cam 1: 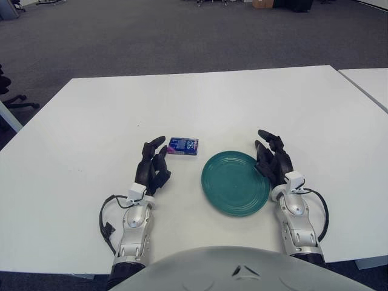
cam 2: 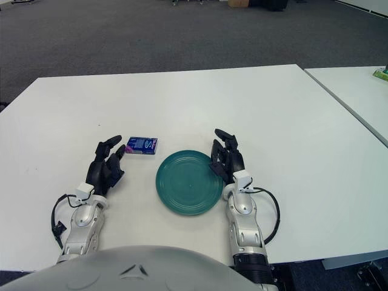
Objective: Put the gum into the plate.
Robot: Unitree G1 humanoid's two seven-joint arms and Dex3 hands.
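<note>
A small blue gum pack lies flat on the white table, just left of and behind a round teal plate. The plate holds nothing. My left hand hovers over the table just left of and in front of the gum, fingers relaxed and open, a short gap from the pack. My right hand is at the plate's right rim, fingers open and holding nothing.
A second white table stands at the far right, separated by a narrow gap. A dark office chair is at the left edge. Grey carpet lies beyond the table.
</note>
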